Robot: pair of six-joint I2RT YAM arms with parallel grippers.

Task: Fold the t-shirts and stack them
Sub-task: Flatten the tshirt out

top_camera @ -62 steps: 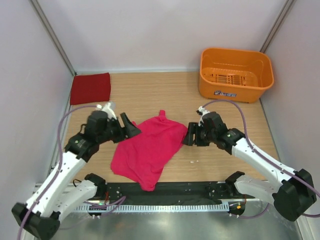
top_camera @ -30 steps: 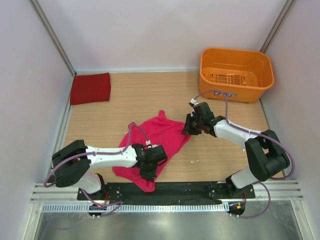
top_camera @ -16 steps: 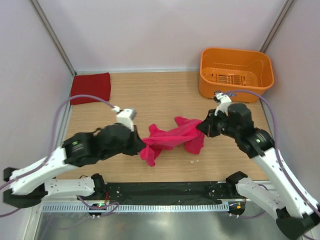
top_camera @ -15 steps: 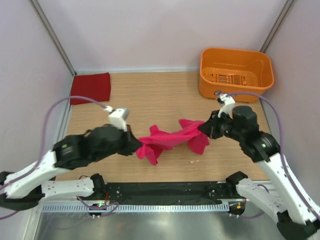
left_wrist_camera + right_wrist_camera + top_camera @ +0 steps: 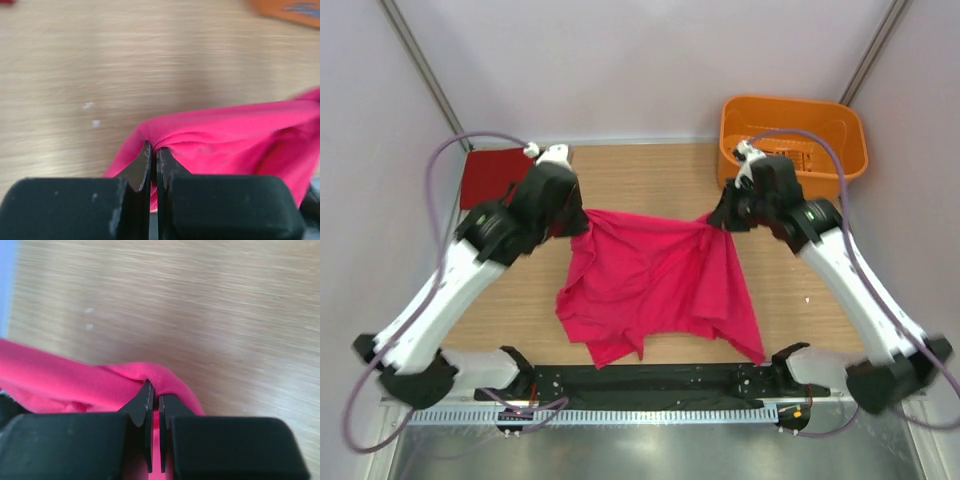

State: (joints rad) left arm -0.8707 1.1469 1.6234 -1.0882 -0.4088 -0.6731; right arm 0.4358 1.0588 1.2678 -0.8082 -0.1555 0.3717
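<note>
Item one, magenta t-shirt: bright pink cloth, opened out and stretched between the two arms over the middle of the table; upper edge pulled fairly taut from one top corner to the other; body falling toward the near side in loose folds, its lower hem uneven, one point at the near left and a longer point at the near right reaching the black rail; whether the lower part lies on the wood cannot be told from above. Item two, crimson t-shirt: darker red, folded flat, in the far left corner of the table, well apart from the pink one, its right part hidden behind the left arm. Item three, left gripper: raised above the wood, jaws pinched together on the left top corner of the magenta t-shirt; wrist view shows a small ridge of pink cloth caught between the black tips, the rest trailing off to the right. Item four, right gripper: likewise raised, jaws clamped on the right top corner of the same shirt; its wrist view shows a fold of pink nipped between the tips, the cloth running off to the left. Item five, orange basket: plastic, in the far right corner, behind the right arm, not touching either shirt.
</note>
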